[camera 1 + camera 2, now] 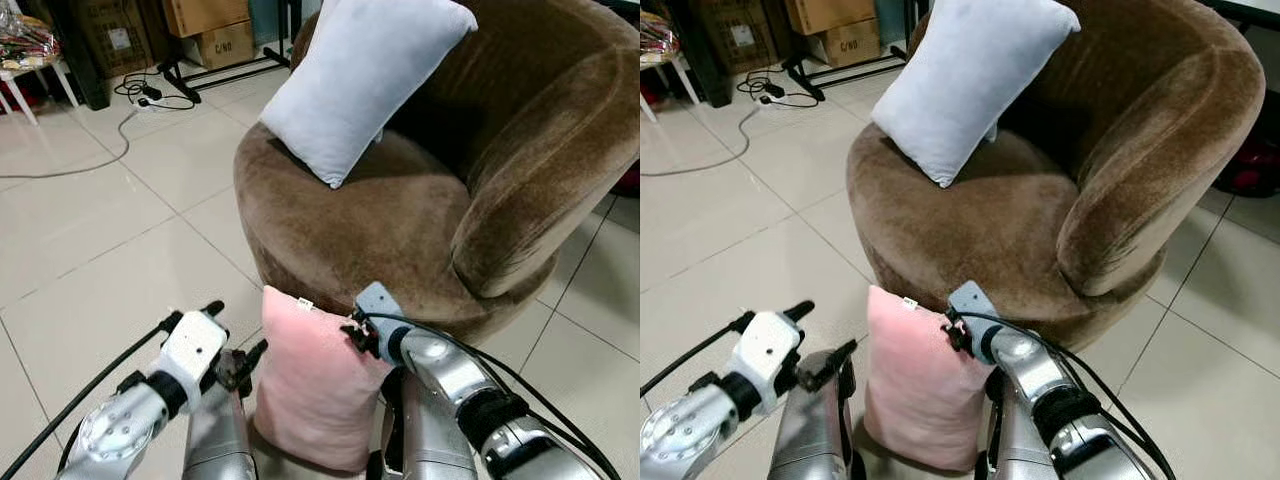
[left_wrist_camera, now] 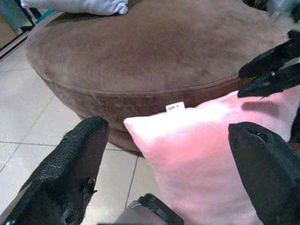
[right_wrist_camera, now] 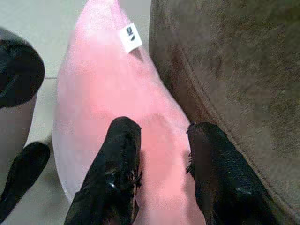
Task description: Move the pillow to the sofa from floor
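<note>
A pink pillow stands upright on the tiled floor, leaning against the front base of a round brown armchair that serves as the sofa. A small white tag sticks up from the pillow's top edge. The right gripper pinches the pillow's upper right edge, its two black fingers pressed into the pink fabric from either side, just beside the chair's brown upholstery. The left gripper sits at the pillow's left side with its fingers spread wide, one finger out over the floor tiles and the other across the pillow's face; it grips nothing.

On the armchair's seat, a pale grey-white pillow leans tilted against the backrest, one corner pointing down towards the seat's front edge. Well apart from the chair, at the far left of the room, black cables trail over the tiles near cardboard boxes and the legs of a white table. Two silver arms reach forward from the bottom of the head views, black cabling running along each.
</note>
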You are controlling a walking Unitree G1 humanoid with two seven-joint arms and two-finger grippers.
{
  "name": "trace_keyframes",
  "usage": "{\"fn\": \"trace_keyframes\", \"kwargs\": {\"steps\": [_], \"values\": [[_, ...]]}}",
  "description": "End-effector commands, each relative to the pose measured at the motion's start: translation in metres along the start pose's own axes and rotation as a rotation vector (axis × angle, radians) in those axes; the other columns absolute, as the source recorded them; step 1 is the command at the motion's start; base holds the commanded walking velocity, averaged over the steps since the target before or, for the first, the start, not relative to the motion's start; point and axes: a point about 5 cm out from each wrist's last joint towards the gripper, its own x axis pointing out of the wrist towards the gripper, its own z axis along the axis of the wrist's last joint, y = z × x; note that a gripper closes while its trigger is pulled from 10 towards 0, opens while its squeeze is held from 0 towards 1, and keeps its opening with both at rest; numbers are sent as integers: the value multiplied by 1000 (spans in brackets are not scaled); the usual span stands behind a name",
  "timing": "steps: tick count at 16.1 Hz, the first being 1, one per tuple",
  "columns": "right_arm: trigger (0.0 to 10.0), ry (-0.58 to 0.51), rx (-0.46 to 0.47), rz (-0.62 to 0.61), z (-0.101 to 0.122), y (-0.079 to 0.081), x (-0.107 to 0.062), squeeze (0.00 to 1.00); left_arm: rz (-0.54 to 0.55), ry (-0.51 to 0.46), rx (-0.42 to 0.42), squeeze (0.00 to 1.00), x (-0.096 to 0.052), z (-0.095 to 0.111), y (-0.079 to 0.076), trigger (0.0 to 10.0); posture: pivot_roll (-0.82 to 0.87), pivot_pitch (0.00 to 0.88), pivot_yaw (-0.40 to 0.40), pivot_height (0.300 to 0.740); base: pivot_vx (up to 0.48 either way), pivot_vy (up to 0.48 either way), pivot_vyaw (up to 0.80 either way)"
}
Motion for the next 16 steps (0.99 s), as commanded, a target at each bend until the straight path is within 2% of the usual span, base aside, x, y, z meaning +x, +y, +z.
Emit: {"fn": "trace_keyframes", "kwargs": {"steps": [1, 5, 8, 10, 11, 14, 16], "values": [[10000, -14, -47, 24, 6, 1, 3, 1000, -24, -7, 1, 588, -4, 5, -3, 10000, 134, 0, -17, 486, 0, 0, 0], [10000, -8, -86, 68, 10, 9, 9, 1000, -42, 16, -4, 588, -14, 2, -8, 10000, 142, 30, -26, 486, 0, 0, 0], [10000, 55, -139, 169, 4, 15, 11, 1000, -39, 35, -3, 588, -26, 4, -7, 10000, 168, 69, -38, 486, 0, 0, 0], [10000, 67, -201, 113, 4, 12, 13, 1000, -42, 50, 4, 588, -32, 4, -6, 10000, 183, 90, -40, 486, 0, 0, 0], [10000, 65, -224, 16, 7, 8, 14, 0, -43, 55, 12, 588, -37, 6, -6, 10000, 201, 107, -40, 486, 0, 0, 0], [10000, 57, -252, -162, 11, 4, 16, 0, -20, 42, 28, 592, -46, 18, -1, 10000, 243, 146, -37, 486, 0, 0, 0], [10000, 100, -299, -180, 2, 6, 16, 0, -25, 34, 30, 588, -50, 24, -2, 10000, 253, 159, -36, 486, 0, 0, 0]]}}
